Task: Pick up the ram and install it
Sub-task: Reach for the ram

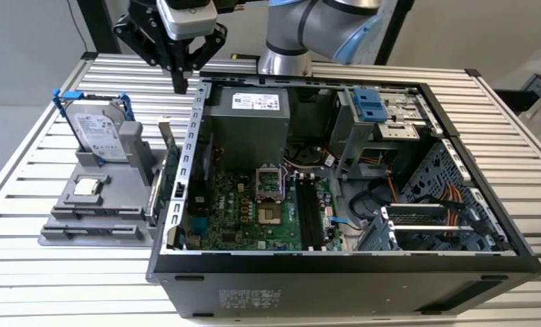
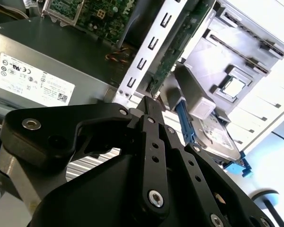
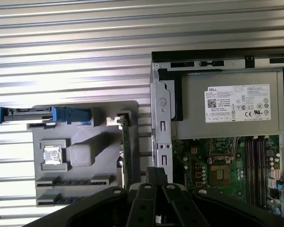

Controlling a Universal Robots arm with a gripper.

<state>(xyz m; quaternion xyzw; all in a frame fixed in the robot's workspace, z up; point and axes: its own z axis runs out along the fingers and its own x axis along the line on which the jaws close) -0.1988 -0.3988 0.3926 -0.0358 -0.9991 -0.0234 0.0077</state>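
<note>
Approach is the step in hand, I judge: the claw [image 1: 180, 85], black jointed fingers [image 3: 150, 177] pinched together and empty, hangs above the ram [image 3: 125, 151], a thin green stick standing on edge in the grey plastic holder [image 3: 99, 127] beside the steel computer case [image 1: 195, 129]. Grasping calls for opening across that narrow edge.

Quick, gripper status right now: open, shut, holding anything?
Gripper: shut, holding nothing. It hangs well clear of the ram. The ram stands on edge in the grey holder.
</note>
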